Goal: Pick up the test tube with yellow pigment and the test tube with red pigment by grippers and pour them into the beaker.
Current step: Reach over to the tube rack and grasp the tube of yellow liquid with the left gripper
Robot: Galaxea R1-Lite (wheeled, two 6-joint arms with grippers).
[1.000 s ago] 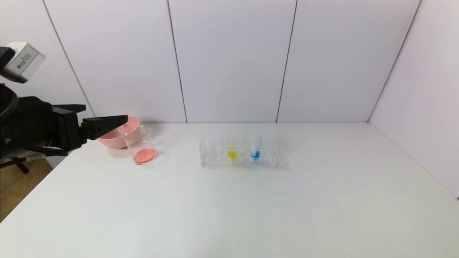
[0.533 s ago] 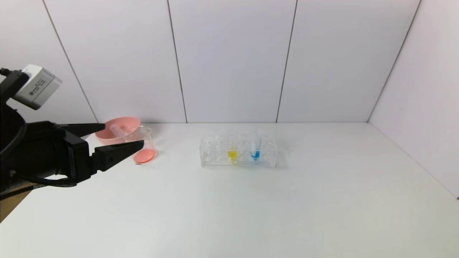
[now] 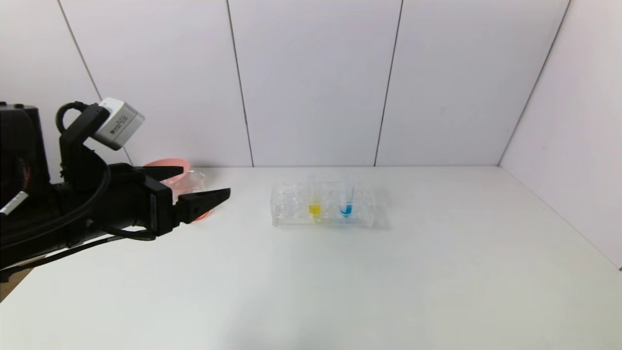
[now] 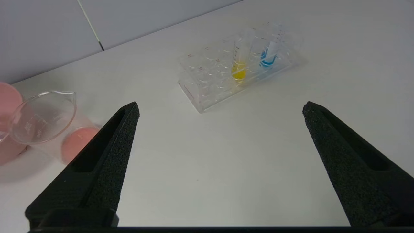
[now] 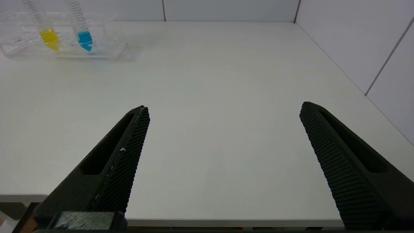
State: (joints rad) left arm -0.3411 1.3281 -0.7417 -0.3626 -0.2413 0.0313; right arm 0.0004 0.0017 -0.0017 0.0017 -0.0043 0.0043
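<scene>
left gripper [image 3: 206, 185] nearer upright yellow tube [image 3: 314, 199]

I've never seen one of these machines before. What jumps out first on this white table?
The bright spots of colour: in a clear rack mid-table stand a tube with yellow liquid and, to its right, one with blue liquid. On the left, the big black left gripper hangs with fingers spread wide and empty, just in front of a clear beaker holding reddish liquid, beside a pink bowl.

Head view high and frontal; both wrist views low, sharing the tube rack [image 3: 323, 204].
</scene>
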